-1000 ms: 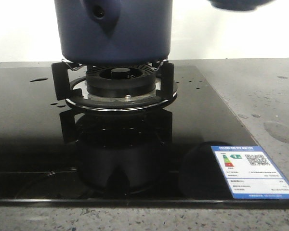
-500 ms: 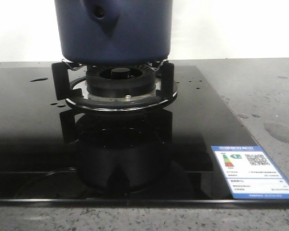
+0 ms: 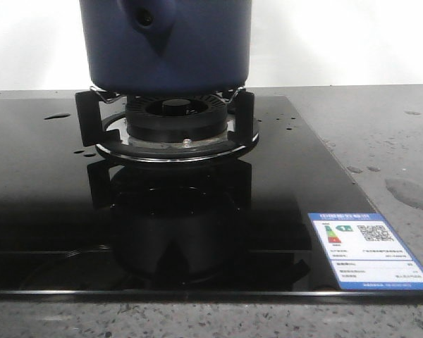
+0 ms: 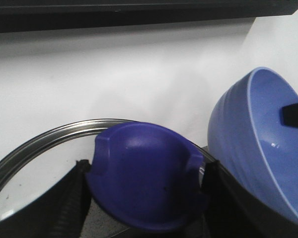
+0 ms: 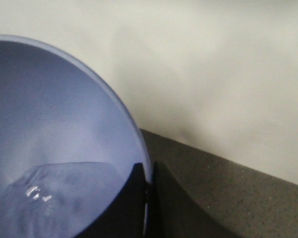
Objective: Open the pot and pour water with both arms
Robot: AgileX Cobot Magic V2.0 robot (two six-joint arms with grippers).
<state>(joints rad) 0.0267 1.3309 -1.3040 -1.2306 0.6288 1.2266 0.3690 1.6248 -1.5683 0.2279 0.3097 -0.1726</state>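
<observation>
A speckled grey stone counter (image 3: 381, 134) carries a glossy black glass hob (image 3: 49, 197). On its black metal burner stand (image 3: 169, 127) sits the pot (image 3: 166, 42), a matte navy cylinder. The left claw (image 4: 144, 198) grips the domed blue knob (image 4: 144, 178) of a steel-rimmed glass lid (image 4: 35, 153). The right claw (image 5: 149, 198) pinches the rim of a smooth periwinkle bowl (image 5: 54, 148) holding water (image 5: 49, 198). Shiny drops (image 3: 409, 191) dot the counter.

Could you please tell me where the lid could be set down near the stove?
The grey counter right of the black glass cooktop is bare apart from water puddles. The glass to the left of the burner is open too. The burner itself is taken by the pot.
</observation>
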